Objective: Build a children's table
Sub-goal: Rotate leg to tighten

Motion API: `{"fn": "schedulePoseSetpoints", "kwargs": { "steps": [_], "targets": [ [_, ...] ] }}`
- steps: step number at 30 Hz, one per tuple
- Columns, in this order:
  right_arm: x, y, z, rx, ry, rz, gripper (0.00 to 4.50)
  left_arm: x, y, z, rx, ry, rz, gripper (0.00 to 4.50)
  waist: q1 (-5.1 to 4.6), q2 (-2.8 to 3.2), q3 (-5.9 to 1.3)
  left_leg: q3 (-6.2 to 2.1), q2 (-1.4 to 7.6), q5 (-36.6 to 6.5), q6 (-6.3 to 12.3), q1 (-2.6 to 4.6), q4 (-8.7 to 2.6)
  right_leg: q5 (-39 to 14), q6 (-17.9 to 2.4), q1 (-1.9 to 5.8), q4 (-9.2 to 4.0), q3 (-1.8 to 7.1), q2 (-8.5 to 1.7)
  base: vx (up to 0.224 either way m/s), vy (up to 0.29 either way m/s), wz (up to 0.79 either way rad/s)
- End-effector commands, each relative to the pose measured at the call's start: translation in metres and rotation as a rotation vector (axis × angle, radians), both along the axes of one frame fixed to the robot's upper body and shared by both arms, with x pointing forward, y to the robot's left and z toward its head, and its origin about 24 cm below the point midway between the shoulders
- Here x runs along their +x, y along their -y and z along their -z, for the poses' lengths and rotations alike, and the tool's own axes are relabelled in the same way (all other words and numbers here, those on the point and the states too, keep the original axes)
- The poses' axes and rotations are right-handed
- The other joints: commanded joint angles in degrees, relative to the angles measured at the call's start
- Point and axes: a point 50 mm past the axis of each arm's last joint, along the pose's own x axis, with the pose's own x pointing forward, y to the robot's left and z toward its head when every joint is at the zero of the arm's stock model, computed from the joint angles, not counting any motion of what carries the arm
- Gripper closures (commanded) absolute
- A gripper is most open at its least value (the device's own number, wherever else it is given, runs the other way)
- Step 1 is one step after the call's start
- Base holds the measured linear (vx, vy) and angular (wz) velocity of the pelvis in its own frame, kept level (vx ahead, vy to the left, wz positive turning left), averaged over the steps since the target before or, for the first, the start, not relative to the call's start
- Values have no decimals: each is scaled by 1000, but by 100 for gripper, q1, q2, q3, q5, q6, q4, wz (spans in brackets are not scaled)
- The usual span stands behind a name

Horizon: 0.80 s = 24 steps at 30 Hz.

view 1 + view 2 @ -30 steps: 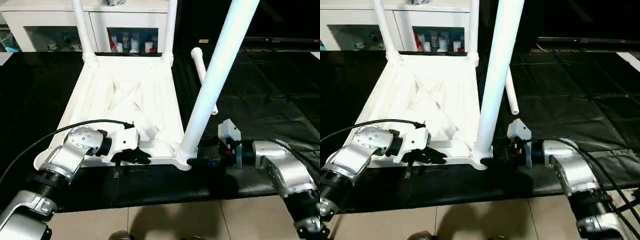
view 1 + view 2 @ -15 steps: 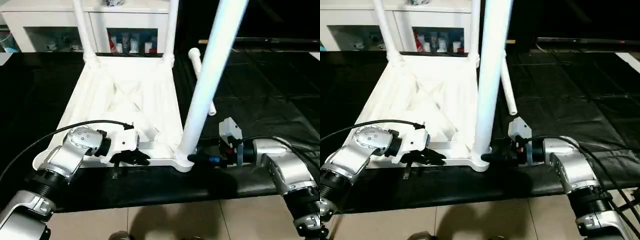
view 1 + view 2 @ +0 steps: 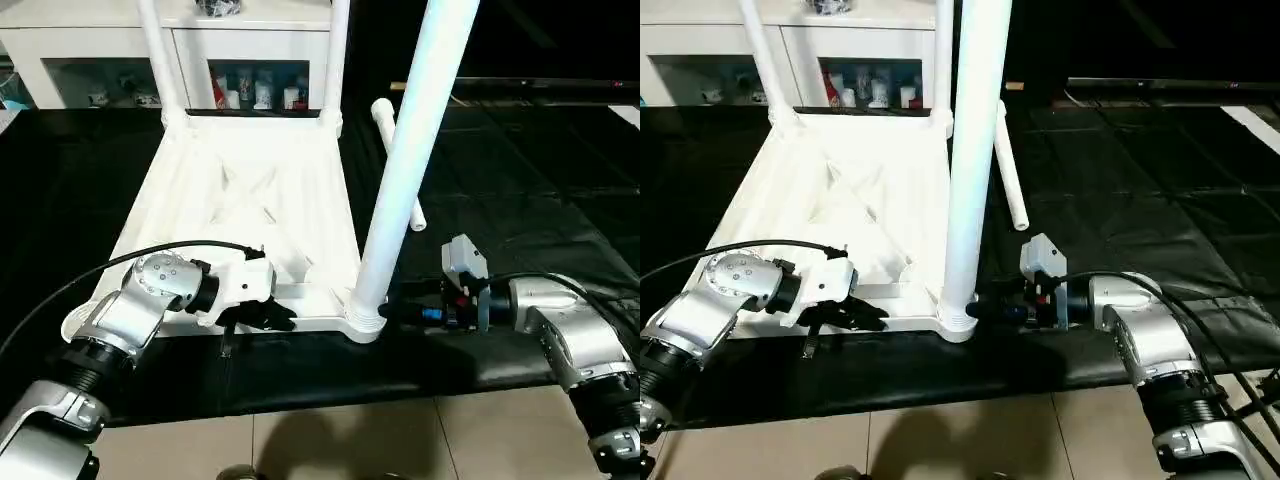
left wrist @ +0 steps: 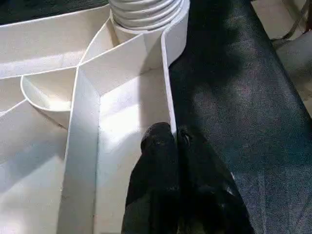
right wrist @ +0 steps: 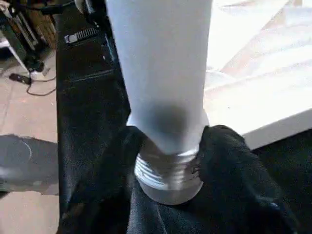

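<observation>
The children's table top [image 3: 250, 200] lies upside down on a black mat, ribs facing up. Two white legs [image 3: 155, 60] [image 3: 335, 60] stand in its far corner sockets. A third leg [image 3: 410, 150] stands in the near right corner socket [image 3: 365, 325], leaning slightly right. My right gripper [image 3: 395, 310] is shut on this leg's base just above the thread, with one finger [image 5: 229, 161] on either side. My left gripper [image 3: 275, 315] is shut on the top's thin near rim [image 4: 168, 97], left of that socket. Another leg [image 3: 1008, 175] lies loose on the mat beyond.
A white cabinet [image 3: 100, 45] with glass doors and small items inside stands behind the table top. The black mat [image 3: 520, 180] stretches wide to the right. Tiled floor [image 3: 350, 440] begins just in front of the mat's near edge.
The near right leg has swung from a strong rightward tilt to nearly upright. My right gripper's fingers have narrowed around its base. The left gripper has stayed on the rim.
</observation>
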Motion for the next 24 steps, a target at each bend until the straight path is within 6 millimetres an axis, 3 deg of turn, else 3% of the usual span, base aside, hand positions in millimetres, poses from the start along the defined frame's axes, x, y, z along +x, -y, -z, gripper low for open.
{"fn": "schedulePoseSetpoints", "kwargs": {
  "steps": [1, 18, 24],
  "targets": [
    [0, -3, 4, -8, -31, -6, 202, -4, 13, -1, 8, 6, 100, 450, -8, 47, -441, -51, 238, -785, 267, 13, -398, -862, -1299, 326, -410, 297, -449, 0, 0, 0],
    [7, -16, 2, -30, 35, -18, 53, -3, 14, -2, 14, 6, 107, 450, 16, 65, -451, -51, 245, -746, 230, 18, -400, -672, -1366, 314, -384, 298, -455, 0, 0, 0],
    [8, -19, 4, -34, 39, -19, 53, -2, 14, -2, 16, 6, 109, 450, 28, 73, -453, -52, 245, -759, 230, 20, -403, -636, -1359, 324, -381, 300, -457, 0, 0, 0]
  ]
}}
